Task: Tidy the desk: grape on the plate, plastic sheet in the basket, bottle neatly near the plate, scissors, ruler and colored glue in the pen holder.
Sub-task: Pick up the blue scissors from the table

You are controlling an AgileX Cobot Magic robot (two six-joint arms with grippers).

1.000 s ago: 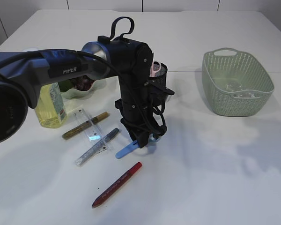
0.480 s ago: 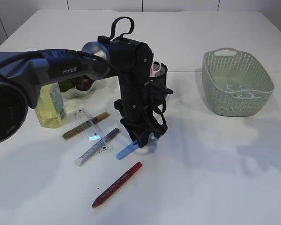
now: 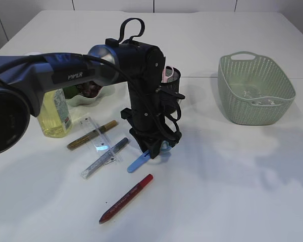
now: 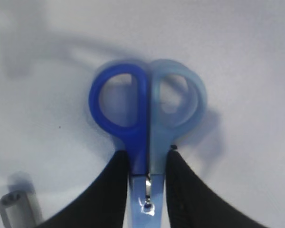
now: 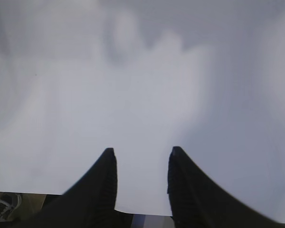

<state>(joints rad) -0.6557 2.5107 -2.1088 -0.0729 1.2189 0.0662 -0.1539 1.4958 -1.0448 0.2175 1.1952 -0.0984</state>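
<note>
- Scissors [image 4: 147,123]: blue-handled, clamped at the neck just below the two finger loops; in the exterior view they hang from the arm with the blade tip low over the desk [image 3: 227,191], near its middle and just in front of the pen holder [image 3: 172,80].
- Left gripper [image 4: 147,164]: closed on the scissors, one finger [image 4: 115,190] on each narrow outer edge of the handle neck, close to the pivot rivet.
- Right gripper [image 5: 141,159]: jaws apart, nothing between them, only bare desk surface below; it does not appear in the exterior view.
- Handling, judged: the scissors are light and stiff, with smooth plastic handles that could slip or swing in the grip. The hold near the pivot keeps the blades shut and seems sound. The pointed end should enter the holder first.
- Pen holder: dark mesh cup toward the back of the desk, partly hidden by the arm, with a pink-and-white item already inside.
- Other items: ruler [image 3: 98,138] and three glue pens (gold [image 3: 92,134], silver [image 3: 105,158], red [image 3: 126,198]) lie toward the front left. Bottle [image 3: 54,113] and plate [image 3: 88,96] stand near the left edge, and the basket [image 3: 256,88] sits at the right.
</note>
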